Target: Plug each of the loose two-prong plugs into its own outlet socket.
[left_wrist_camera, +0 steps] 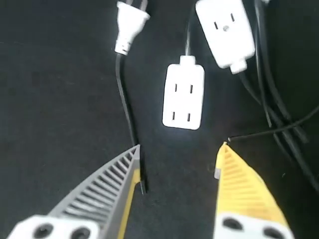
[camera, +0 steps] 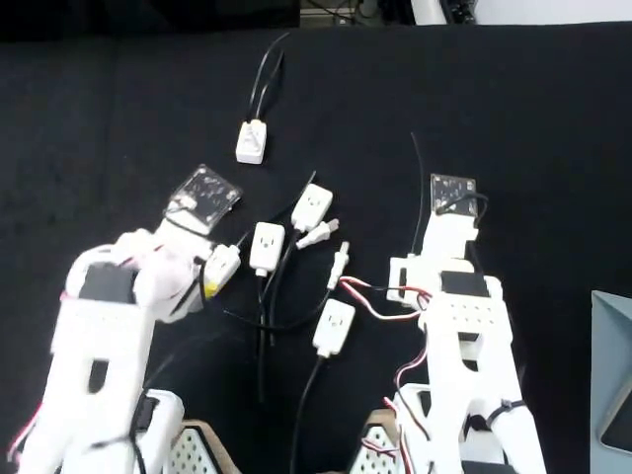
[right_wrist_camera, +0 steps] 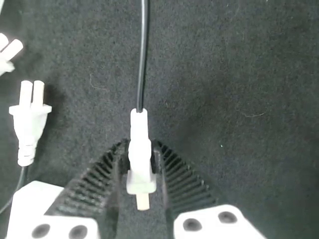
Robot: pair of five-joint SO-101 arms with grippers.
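Plug [right_wrist_camera: 139,169] is sitting clamped in the right gripper [right_wrist_camera: 140,145], both ribbed fingers pressing on its white body. Its black cord [right_wrist_camera: 143,55] is running straight out ahead of the fingertips across the dark table [right_wrist_camera: 249,74]. Its prong end is pointing back toward the palm, where one pale stub is showing past the flange, so the working end is facing away from anything ahead of the hand. A loose plug [right_wrist_camera: 29,119] is lying off to one side of this gripper, prongs pointing away from it. The left gripper [left_wrist_camera: 180,146] is holding nothing, its grey and yellow fingers standing well apart. A white two-socket outlet [left_wrist_camera: 183,97] is lying face up just beyond its fingertips, with a second outlet [left_wrist_camera: 227,30] farther out.

Trouble looks likeliest from that backward grip. I judge the plug is needing a turn or a regrasp before it can meet a socket, and the trailing cord may be tugging it askew between the fingers. An outlet lying free on the table may also be sliding away under a push unless the other hand is bracing it.

In the high view the right arm [camera: 459,306] is holding itself extended forward, pitched down over its catch. The left arm [camera: 104,316] is angling inward toward the cluster of outlets, wrist low.
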